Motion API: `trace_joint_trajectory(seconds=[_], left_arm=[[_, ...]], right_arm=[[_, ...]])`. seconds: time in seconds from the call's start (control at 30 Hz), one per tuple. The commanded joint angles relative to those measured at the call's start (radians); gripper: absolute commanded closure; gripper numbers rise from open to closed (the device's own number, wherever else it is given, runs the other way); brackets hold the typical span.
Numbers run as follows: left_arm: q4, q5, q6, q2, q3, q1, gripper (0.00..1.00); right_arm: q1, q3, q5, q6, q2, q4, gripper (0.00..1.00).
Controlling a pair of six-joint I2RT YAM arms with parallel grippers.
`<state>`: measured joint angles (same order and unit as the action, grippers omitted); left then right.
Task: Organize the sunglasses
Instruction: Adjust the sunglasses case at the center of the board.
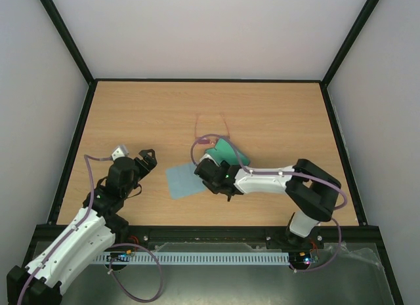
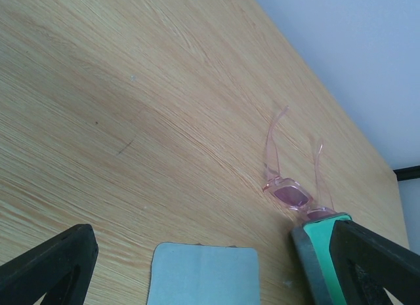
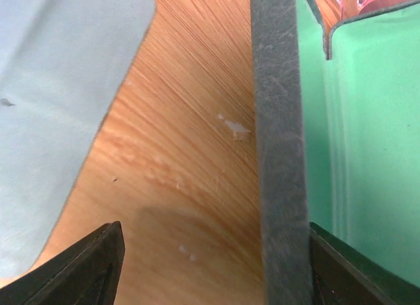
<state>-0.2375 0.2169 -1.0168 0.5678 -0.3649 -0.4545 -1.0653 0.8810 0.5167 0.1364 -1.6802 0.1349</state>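
The sunglasses (image 1: 209,142), thin pink frame with purple lenses, lie on the wooden table with temples pointing away; they show in the left wrist view (image 2: 289,192) just behind the case. The blue-grey case (image 1: 230,153) lies open with its green lining up. My right gripper (image 1: 210,168) is at the case's left edge with its jaws open. In the right wrist view the case's grey wall (image 3: 279,154) stands between the fingers, against the right one, and bare table fills the rest of the gap (image 3: 215,252). My left gripper (image 1: 146,159) hovers open and empty to the left.
A light-blue square cloth (image 1: 182,179) lies flat just left of the case, also between my left fingers' line of sight (image 2: 203,275). Black frame rails border the table (image 1: 275,101) on all sides.
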Motion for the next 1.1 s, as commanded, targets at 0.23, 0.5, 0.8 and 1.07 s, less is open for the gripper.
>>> trace_joint_trajectory(seconds=[0.23,0.5,0.8,1.07], left_arm=[[-0.023,-0.011,0.008,-0.04,0.009,0.005,0.01],[-0.026,-0.03,0.004,-0.045,0.006,0.004,0.0],[-0.039,-0.033,0.009,-0.071,0.005,0.004,0.01],[-0.029,-0.039,0.013,-0.064,0.012,0.004,0.0]], right_arm=[[-0.034,-0.128,-0.065,0.218,0.293,0.075,0.26],[0.027,-0.143,-0.056,0.396,0.334,0.092,0.63],[0.129,-0.185,-0.133,0.467,0.38,0.059,0.68],[0.132,-0.257,-0.222,0.495,0.319,-0.017,0.76]])
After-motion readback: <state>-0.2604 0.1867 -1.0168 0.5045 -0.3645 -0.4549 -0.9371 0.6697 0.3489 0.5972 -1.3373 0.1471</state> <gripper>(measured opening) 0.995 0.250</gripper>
